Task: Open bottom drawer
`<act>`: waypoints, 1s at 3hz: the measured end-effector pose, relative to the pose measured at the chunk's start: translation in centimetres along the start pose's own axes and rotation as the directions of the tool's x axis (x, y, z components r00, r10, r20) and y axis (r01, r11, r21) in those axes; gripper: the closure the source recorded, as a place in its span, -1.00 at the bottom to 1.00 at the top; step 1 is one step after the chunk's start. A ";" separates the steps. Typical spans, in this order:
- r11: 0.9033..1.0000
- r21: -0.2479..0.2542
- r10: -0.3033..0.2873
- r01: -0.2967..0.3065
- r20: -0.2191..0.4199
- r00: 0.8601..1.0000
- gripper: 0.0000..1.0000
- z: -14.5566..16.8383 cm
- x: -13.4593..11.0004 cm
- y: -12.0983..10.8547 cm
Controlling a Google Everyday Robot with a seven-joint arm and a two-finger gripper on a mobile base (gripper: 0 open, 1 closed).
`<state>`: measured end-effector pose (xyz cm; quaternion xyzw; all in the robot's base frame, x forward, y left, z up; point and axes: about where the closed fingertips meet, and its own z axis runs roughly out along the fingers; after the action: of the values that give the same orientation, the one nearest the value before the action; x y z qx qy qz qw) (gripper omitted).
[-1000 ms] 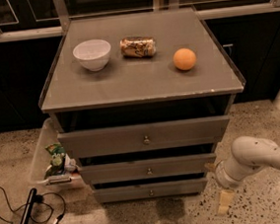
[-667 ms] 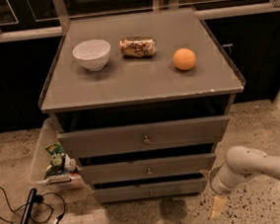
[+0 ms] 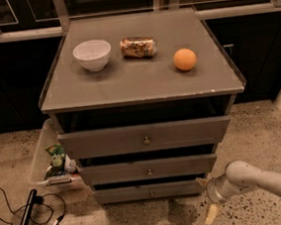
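The bottom drawer (image 3: 133,193) is the lowest and shortest grey front of the cabinet, with a small brass knob (image 3: 151,193) at its centre. Its front sits pushed in, and no interior shows. My gripper (image 3: 205,198) is low by the floor at the drawer's right end, on a white arm reaching in from the right. Its fingers are spread apart and empty: the upper fingertip (image 3: 201,182) is next to the drawer's right corner and the lower, yellowish fingertip (image 3: 210,215) hangs over the floor. The gripper is well to the right of the knob.
The middle drawer (image 3: 121,172) and the tallest top drawer (image 3: 108,140) sit above. On the cabinet top (image 3: 142,82) are a white bowl (image 3: 92,54), a lying can (image 3: 138,47) and an orange (image 3: 184,59). A clear bin (image 3: 38,164) and cables (image 3: 11,211) lie at the left.
My arm has moved down and slightly left, bringing the gripper from beside the cabinet's right side to the bottom drawer's right corner. The drawers have not moved.
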<state>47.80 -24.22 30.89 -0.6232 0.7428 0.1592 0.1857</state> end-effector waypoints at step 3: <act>0.998 0.046 0.047 -0.050 0.073 0.996 -1.00 5.6 2.1 -1.5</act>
<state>49.43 -23.71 24.96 -0.5943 0.7541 0.1683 0.2233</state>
